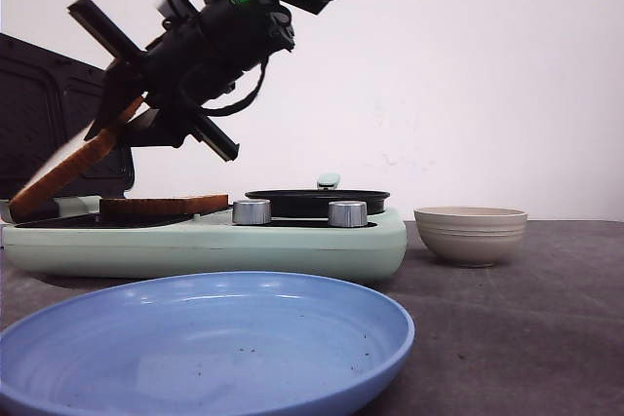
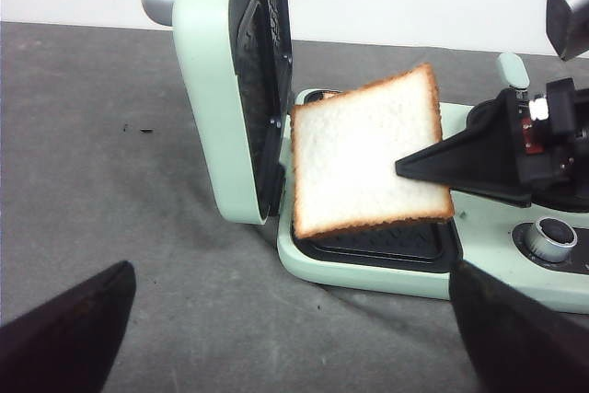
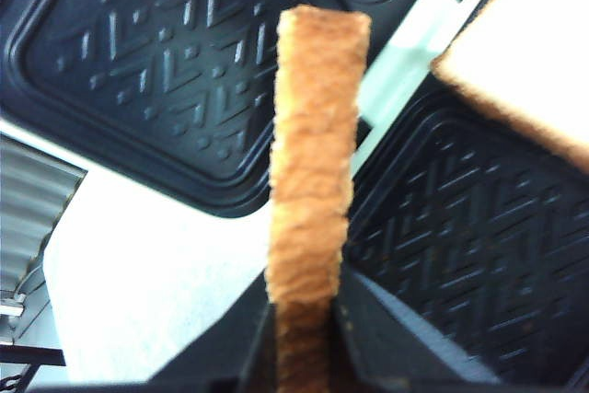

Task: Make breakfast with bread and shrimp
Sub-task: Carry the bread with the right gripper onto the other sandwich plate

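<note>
**Slice tilted over the plate, pinch is thin**

Your right gripper (image 2: 419,167) pinches a bread slice (image 2: 368,154) by its edge, tilted above the sandwich maker's lower plate (image 2: 386,241); second slice (image 1: 161,206) already lies there. Let go now and it may land askew. Left gripper (image 2: 276,338) spread, empty

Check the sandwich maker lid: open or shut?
Open. The sandwich maker lid stands upright, its dark patterned plate exposed, while the right claw holds a bread slice over the lower plate.

We see a plain white wall (image 1: 487,75) behind a dark grey matte surface (image 1: 526,328), all evenly and softly lit.
</note>
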{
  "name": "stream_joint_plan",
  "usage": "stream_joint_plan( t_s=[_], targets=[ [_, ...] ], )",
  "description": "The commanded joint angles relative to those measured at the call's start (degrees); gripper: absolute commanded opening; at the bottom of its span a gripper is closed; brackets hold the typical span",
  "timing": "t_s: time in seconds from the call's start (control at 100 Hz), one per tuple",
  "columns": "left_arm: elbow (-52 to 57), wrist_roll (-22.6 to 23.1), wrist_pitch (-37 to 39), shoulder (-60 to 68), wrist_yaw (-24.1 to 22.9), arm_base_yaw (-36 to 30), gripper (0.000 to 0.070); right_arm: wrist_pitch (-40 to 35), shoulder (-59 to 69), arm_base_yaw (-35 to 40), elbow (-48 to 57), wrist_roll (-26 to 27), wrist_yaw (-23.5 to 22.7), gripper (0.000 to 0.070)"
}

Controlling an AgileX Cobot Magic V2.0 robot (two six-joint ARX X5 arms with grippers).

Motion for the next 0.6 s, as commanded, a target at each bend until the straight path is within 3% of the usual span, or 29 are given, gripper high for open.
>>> stream_joint_plan(
  t_s=[0.0,0.12,0.42,0.47,0.59],
  targets=[
    [0.26,-0.28,0.46,0.02,0.24,0.09,0.0636,0.37,1.14,1.05,1.55,0.42,1.55,0.0],
    [0.26,-0.31,0.46,0.02,0.24,0.09,0.0636,-1.05,1.14,1.6,1.55,0.33,4.55,0.0],
    [0.26,-0.28,0.46,0.02,0.24,0.09,0.0636,-4.96,1.14,1.6,1.55,-2.69,5.53,0.0006],
    [0.26,-0.31,0.48,0.02,0.24,0.09,0.0635,-5.03,1.14,1.57,1.53,-3.13,5.49,0.0064],
    [0.26,-0.28,0.46,0.02,0.24,0.09,0.0636,-5.11,1.14,1.64,1.55,-3.52,5.51,0.0318]
  ],
)
